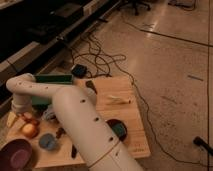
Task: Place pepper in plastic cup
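Gripper (22, 107) sits at the frame's left edge over the surface (115, 90), fingers released and empty, probably poised above the pepper (25, 118) beside the fruit (29, 130).

The robot's arm (85, 125) is a thick, smooth cream-white tube with small dark round holes along its casing; a rounded elbow joint (22, 85) caps the far end; the claw is hidden behind it.

Lab: floor cables (107, 62), shelving (45, 25).
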Motion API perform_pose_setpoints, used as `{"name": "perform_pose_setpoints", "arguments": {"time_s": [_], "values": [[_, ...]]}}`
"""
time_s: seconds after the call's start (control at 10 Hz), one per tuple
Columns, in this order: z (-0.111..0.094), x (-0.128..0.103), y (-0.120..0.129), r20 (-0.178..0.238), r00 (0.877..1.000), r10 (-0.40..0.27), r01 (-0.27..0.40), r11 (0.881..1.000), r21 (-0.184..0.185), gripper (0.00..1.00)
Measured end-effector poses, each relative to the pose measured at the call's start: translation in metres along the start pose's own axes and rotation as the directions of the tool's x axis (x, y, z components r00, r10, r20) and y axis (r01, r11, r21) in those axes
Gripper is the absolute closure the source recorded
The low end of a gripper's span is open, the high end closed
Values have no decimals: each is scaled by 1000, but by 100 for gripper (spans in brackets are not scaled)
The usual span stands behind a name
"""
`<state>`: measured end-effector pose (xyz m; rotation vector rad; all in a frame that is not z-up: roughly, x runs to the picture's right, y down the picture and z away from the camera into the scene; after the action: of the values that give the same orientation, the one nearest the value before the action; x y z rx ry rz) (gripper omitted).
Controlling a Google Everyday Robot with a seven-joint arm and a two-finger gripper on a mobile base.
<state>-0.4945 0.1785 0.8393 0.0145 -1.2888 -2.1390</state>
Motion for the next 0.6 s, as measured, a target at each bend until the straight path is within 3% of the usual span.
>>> {"name": "perform_pose_setpoints", "arguments": {"time_s": [0.2,0.6], "values": [[10,-1,-4,11,1000,12,-12,1000,-15,20],[10,-1,-3,12,1000,12,-11,1000,-16,20]]}}
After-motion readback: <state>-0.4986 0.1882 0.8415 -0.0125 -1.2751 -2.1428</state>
